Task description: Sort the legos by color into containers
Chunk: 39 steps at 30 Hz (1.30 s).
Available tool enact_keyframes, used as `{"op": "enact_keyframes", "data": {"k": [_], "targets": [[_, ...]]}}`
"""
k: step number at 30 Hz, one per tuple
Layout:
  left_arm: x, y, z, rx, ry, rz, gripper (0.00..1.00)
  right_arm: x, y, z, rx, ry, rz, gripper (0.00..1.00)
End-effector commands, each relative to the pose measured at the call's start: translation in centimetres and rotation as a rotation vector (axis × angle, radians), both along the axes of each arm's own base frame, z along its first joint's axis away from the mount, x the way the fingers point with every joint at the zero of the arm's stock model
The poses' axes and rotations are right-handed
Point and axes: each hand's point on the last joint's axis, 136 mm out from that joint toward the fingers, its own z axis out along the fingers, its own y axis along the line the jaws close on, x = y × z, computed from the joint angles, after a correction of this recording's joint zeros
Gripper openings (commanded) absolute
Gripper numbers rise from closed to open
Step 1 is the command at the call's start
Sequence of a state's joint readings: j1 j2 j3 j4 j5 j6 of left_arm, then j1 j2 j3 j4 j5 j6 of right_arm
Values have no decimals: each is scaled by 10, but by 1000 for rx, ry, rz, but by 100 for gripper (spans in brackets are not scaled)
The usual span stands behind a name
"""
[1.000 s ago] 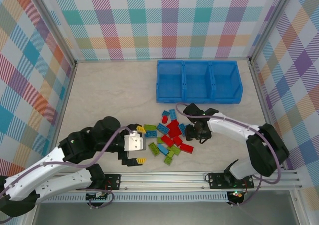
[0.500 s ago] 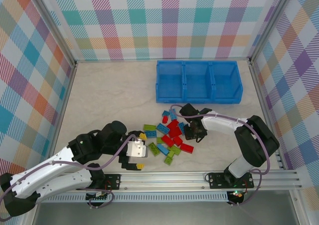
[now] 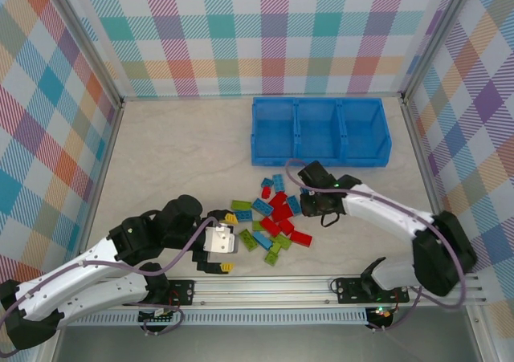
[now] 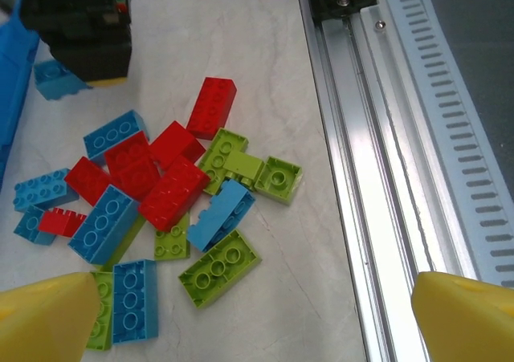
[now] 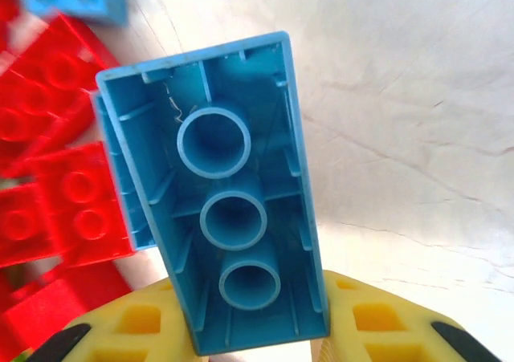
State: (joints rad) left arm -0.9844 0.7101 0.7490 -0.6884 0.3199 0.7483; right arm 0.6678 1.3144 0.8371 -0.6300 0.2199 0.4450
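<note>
A pile of red, blue and lime green legos (image 3: 273, 217) lies on the table in front of the blue three-compartment bin (image 3: 320, 131). My right gripper (image 3: 316, 205) is at the pile's right edge. In the right wrist view it (image 5: 257, 330) is shut on a blue lego (image 5: 217, 217), whose hollow underside faces the camera, with red legos (image 5: 56, 209) lying to its left. My left gripper (image 3: 227, 242) stands wide open at the pile's left near side. In the left wrist view its (image 4: 257, 318) yellow fingertips (image 4: 48, 318) frame a green lego (image 4: 218, 268) and a blue one (image 4: 135, 299).
The bin's compartments look empty from above. A metal rail (image 3: 321, 286) runs along the table's near edge, close behind the left gripper. Checkered walls (image 3: 265, 33) enclose the table on three sides. Bare tabletop (image 3: 177, 153) lies left of the bin.
The right gripper has closed on the blue lego and risen slightly. The left gripper drew back a little toward the rail early on, then stayed put.
</note>
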Motion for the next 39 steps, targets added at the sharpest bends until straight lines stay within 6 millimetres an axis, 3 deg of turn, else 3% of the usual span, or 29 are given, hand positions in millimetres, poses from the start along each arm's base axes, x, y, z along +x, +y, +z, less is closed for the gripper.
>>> {"op": "enact_keyframes", "data": {"k": [1,6,9,13,17,21,24,28,30,33,35,39], "targets": [[6,-3,9,-59,-42,30,100,17,-21,39,11,-117,-97,17],[18,-6,28,-171,-76,105,100,73,-70,90,182,-250,-253,17],[24,-7,39,-237,-75,146,100,112,-108,101,186,-261,-342,17],[33,-4,52,-298,-59,223,100,161,-146,87,195,-200,-434,16],[41,3,57,-318,-71,290,100,197,-157,64,180,-150,-458,24],[46,8,63,-344,-90,336,100,216,-171,41,175,-81,-507,35],[47,11,64,-357,-98,346,100,220,-174,44,173,-80,-508,48],[49,10,62,-352,-102,353,100,213,-174,64,182,-132,-504,54],[50,9,61,-347,-98,352,100,207,-173,74,186,-154,-502,63],[51,9,58,-328,-95,353,100,190,-167,91,222,-175,-488,63],[52,10,57,-316,-100,354,100,173,-150,101,302,-183,-454,62],[49,11,49,-276,-109,323,100,118,-89,112,403,-188,-285,62]]}}
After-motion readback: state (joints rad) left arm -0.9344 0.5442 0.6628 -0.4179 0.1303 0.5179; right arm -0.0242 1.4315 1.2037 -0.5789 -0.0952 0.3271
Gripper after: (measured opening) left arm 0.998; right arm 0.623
